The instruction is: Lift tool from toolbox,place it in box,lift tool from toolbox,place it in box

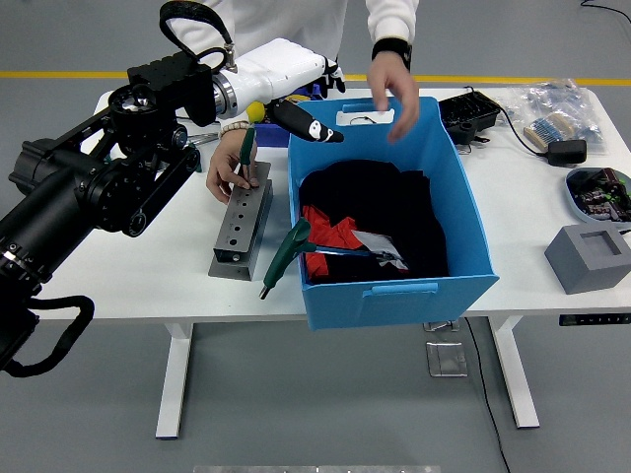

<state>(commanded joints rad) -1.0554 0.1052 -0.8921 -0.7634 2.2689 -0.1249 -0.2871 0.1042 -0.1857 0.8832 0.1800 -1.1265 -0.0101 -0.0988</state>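
My left hand (pixel 315 99) is white with black fingers and hovers over the table's far side, at the blue box's back-left corner (pixel 296 133). Its fingers are spread and hold nothing. A green-handled screwdriver (pixel 287 254) leans over the blue box's (pixel 465 202) left wall near the front, tip down toward the table. Black and red cloth (pixel 370 217) fills the box. A grey metal tool block (pixel 243 229) with holes lies left of the box. A person's hand (pixel 229 169) holds a green-handled tool (pixel 246 148) at the block's far end.
The person's other hand (pixel 392 81), with a watch, hangs over the box's far rim. A black device (pixel 469 113), bags (pixel 557 106), a bowl of parts (pixel 599 189) and a grey foam block (pixel 592 258) sit on the right. A yellow object (pixel 256 111) lies behind my hand.
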